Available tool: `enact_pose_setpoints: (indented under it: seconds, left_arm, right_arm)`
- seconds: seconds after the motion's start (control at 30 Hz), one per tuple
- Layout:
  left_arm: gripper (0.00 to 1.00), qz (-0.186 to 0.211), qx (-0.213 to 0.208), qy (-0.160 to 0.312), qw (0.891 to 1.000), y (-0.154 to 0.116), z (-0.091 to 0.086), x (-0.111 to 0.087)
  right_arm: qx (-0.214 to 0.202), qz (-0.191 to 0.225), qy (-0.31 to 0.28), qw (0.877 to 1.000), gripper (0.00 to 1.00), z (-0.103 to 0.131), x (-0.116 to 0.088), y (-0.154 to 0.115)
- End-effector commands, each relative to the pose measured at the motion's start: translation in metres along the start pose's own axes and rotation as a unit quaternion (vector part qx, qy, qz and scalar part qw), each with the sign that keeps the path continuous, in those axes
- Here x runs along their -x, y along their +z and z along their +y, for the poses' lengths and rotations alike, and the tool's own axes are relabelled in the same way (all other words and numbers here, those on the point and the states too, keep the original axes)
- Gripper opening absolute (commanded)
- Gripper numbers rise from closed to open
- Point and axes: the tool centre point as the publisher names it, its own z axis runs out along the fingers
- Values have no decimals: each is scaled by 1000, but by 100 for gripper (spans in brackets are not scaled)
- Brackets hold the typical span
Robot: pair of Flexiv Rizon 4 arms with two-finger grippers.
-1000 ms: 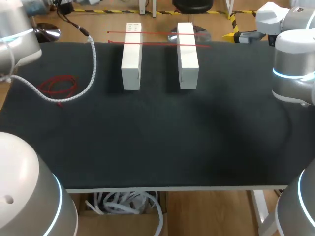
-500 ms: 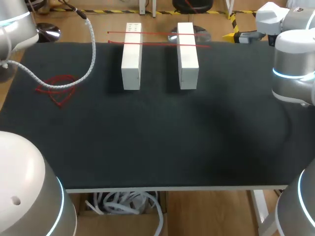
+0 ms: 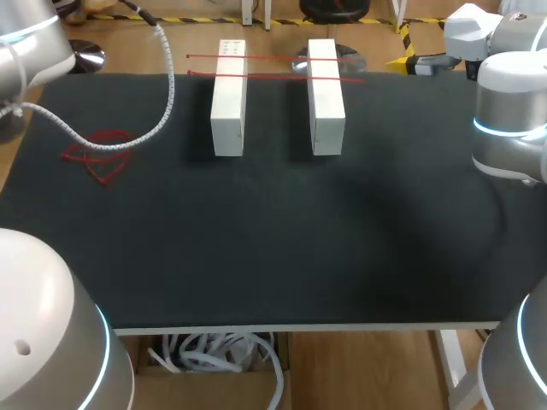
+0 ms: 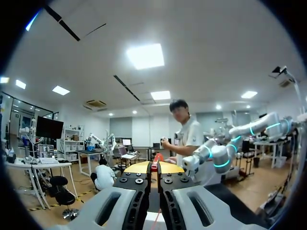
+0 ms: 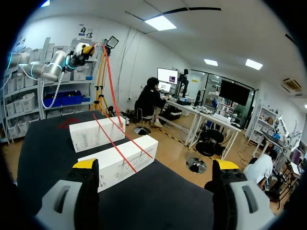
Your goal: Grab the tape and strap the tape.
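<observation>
Two white boxes (image 3: pixel 228 96) (image 3: pixel 326 94) lie side by side at the back of the black table (image 3: pixel 273 248). Two strands of red tape (image 3: pixel 273 60) run across both. A loose tangle of red tape (image 3: pixel 98 154) lies at the left. In the left wrist view my left gripper (image 4: pixel 155 168) points up into the room, shut on a bit of red tape (image 4: pixel 157 157). In the right wrist view my right gripper (image 5: pixel 156 165) stands open, empty, short of the boxes (image 5: pixel 120 158). From there a red tape line (image 5: pixel 109 81) rises to my raised left gripper (image 5: pixel 86 49).
My left arm (image 3: pixel 26 43) enters at the back left corner, and its white cable (image 3: pixel 162 94) hangs over the table's left side. My right arm (image 3: pixel 508 120) stands at the right edge. Cables fill a box (image 3: pixel 218 354) under the front edge.
My left arm has risen at the far left. The red tangle on the table lies in about the same place. The right arm has kept still.
</observation>
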Motion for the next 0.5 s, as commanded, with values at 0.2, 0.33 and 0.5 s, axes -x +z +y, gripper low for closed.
enact_pose_setpoints:
  seconds: [0.2, 0.33, 0.5]
  left_arm:
    - [0, -17, -1, -1, 1000, -1, -4, -6]
    - [0, -7, -9, 1, 1000, -3, -7, -8]
    - [0, 3, -13, 5, 1000, -5, -8, -11]
  right_arm:
    - [0, 0, 0, 1000, 100, 0, 0, 0]
    - [0, 0, 0, 1000, 100, 0, 0, 0]
    - [0, 0, 0, 1000, 100, 0, 0, 0]
